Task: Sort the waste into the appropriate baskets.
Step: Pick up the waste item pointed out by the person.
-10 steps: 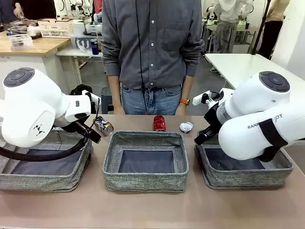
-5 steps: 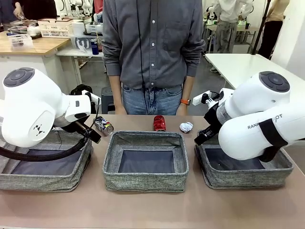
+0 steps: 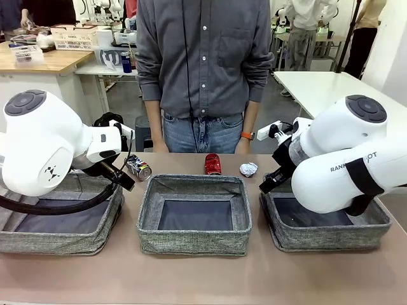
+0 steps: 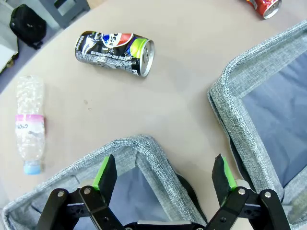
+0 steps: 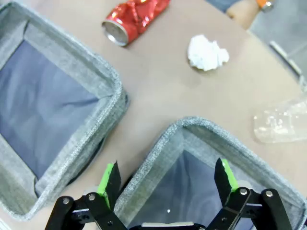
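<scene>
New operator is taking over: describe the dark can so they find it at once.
Start at the left basket. Past its far right corner, toward the person, a dark can lies on its side. It is black with colourful print, unlike the red can farther right.

You see the red can (image 4: pixel 263 5) clipped by the left wrist view's top edge, and a clear bottle (image 5: pixel 283 122) by the right wrist view's right edge. From the front, the right arm (image 3: pixel 343 159) hides much of the right basket (image 3: pixel 321 238).
</scene>
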Motion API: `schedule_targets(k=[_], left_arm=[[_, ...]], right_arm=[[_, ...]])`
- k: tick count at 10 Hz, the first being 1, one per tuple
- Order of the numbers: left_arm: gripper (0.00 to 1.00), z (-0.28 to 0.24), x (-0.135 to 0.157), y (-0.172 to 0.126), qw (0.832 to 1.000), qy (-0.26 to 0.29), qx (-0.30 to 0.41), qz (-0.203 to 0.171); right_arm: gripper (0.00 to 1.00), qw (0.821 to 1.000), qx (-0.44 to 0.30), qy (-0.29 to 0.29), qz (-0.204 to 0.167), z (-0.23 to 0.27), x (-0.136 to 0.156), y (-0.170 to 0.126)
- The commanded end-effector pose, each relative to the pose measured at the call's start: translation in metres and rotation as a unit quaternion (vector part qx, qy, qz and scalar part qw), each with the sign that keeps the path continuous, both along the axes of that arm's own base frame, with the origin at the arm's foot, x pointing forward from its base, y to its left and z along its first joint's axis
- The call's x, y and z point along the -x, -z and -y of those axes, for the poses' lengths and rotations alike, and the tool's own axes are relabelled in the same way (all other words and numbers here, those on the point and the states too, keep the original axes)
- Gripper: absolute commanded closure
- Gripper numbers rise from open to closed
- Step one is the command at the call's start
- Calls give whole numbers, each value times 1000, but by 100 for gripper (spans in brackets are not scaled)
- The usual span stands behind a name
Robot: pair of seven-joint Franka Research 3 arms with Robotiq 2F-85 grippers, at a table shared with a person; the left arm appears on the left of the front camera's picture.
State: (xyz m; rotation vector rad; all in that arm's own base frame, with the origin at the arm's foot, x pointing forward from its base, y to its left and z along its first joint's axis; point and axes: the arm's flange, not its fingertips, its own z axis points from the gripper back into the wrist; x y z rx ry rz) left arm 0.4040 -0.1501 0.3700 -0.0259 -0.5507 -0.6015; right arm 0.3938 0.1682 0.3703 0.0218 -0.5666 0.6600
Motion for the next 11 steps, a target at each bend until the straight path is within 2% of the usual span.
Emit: schedule_targets(k=[1, 2, 3, 4, 5, 6, 7, 8, 9, 10, 11], left_arm=[[0, 0, 0, 0, 1000, 0, 0, 0], [0, -8, 36, -61, 1000, 6, -5, 18], [0, -13, 79, -106, 999, 28, -6, 30], [0, -17, 117, -134, 997, 12, -20, 70], [0, -20, 141, -145, 995, 33, -6, 95], [0, -20, 150, -143, 994, 28, -14, 105], [0, 3, 69, -153, 997, 25, -8, 73], [0, 3, 69, -153, 997, 25, -8, 73], [0, -1, 107, -193, 994, 30, -11, 100], [0, -2, 98, -183, 993, 103, 62, 6], [0, -17, 95, -186, 978, 113, 143, -98]], right_arm=[[0, 1000, 0, 0, 0, 0, 0, 0], [0, 1000, -21, 3, 17, 14, 23, -60], [0, 999, -24, 13, 18, 25, 53, -107], [0, 999, -34, -4, 1, 31, 86, -138], [0, 999, -24, 6, 40, 34, 109, -149], [0, 998, -16, -2, 65, 33, 122, -147], [0, 999, -21, 1, 32, 18, 60, -138], [0, 999, -21, 1, 32, 18, 60, -138], [0, 998, -20, -4, 53, 26, 94, -176], [0, 999, -43, 5, 16, 29, 90, -166], [0, 991, -126, 17, -38, 50, 92, -173]])
